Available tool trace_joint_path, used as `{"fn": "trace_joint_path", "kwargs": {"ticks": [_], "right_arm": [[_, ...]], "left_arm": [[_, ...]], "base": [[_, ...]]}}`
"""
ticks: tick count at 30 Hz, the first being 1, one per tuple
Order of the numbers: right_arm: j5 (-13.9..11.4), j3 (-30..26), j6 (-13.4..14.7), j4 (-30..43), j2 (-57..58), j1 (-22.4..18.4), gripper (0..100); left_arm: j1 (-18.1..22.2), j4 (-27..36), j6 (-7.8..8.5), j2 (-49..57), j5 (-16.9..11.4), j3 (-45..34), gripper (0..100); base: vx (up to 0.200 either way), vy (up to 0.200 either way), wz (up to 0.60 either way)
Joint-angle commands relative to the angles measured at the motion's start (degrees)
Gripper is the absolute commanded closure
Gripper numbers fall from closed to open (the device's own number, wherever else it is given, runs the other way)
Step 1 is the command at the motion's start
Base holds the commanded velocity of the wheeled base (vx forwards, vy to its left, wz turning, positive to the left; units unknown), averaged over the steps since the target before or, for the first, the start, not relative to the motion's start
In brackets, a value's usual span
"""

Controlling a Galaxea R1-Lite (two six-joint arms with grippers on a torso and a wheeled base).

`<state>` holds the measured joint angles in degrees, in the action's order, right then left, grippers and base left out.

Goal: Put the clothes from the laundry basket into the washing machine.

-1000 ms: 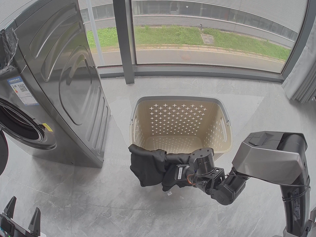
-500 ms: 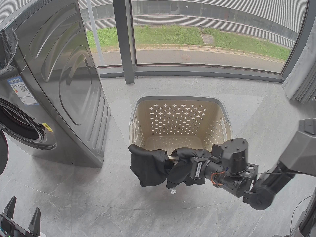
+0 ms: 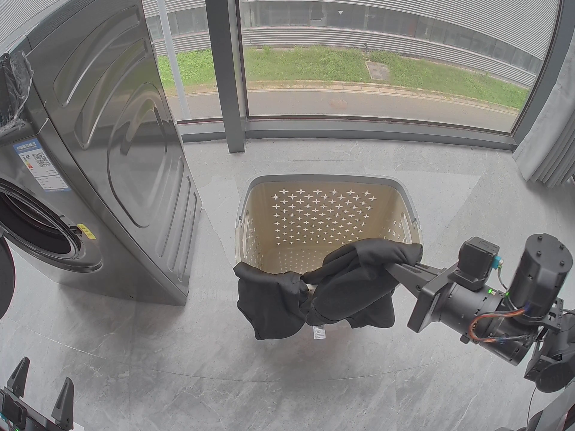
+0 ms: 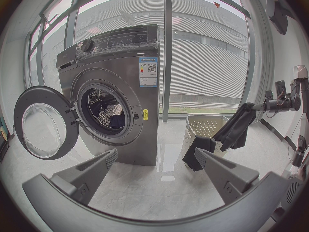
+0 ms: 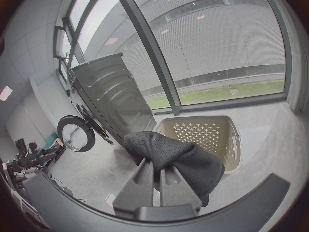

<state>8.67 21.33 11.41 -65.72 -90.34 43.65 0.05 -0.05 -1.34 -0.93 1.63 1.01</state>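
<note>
A black garment (image 3: pixel 335 288) hangs over the near rim of the cream laundry basket (image 3: pixel 326 216), one end draped outside the basket's near left corner. My right gripper (image 3: pixel 398 267) is shut on the garment's other end, lifted above the basket's near right side; the garment (image 5: pixel 173 155) bulges over the shut fingers. The grey washing machine (image 3: pixel 102 139) stands left of the basket, its round door (image 4: pixel 45 123) swung open and dark clothes in the drum (image 4: pixel 106 110). My left gripper (image 4: pixel 154 155) is open and holds nothing, low at the near left, facing the machine.
A large window with a dark post (image 3: pixel 224 61) runs behind the basket. A curtain (image 3: pixel 551 133) hangs at the far right. Bare grey floor (image 3: pixel 209 366) lies between the basket, the machine and me.
My right gripper has pulled back to the right and risen, drawing the garment's held end up over the basket's near rim. The left gripper has stayed put.
</note>
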Motion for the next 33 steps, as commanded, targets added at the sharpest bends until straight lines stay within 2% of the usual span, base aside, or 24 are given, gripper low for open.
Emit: {"fn": "trace_joint_path", "kwargs": {"ticks": [1, 5, 15, 24, 33], "right_arm": [[-0.41, -1.12, -0.69, -0.37, 5.09, 0.47, 100], [-1.99, -2.79, -0.86, -1.25, 5.62, 1.17, 100], [-2.16, -3.32, -0.86, -2.57, 5.35, 1.61, 100], [-2.34, -3.32, -0.78, -3.10, 5.44, 2.22, 100], [-2.52, -3.67, -0.69, -3.10, 5.00, 2.31, 100]], "left_arm": [[0.04, -0.04, 0.02, 0.75, -0.14, -0.92, 0], [-0.05, -0.04, 0.02, 0.75, -0.58, -0.92, 0], [-0.05, -0.04, -0.07, 0.75, -0.58, -0.92, 0], [-0.05, -0.04, -0.07, 0.75, -0.58, -0.92, 0], [-0.05, -0.04, -0.07, 0.75, -0.67, -0.84, 0]], "base": [[0.000, 0.000, 0.00], [-0.050, 0.000, 0.00], [-0.200, 0.000, 0.00], [0.000, 0.000, 0.00], [0.000, 0.200, 0.00]]}}
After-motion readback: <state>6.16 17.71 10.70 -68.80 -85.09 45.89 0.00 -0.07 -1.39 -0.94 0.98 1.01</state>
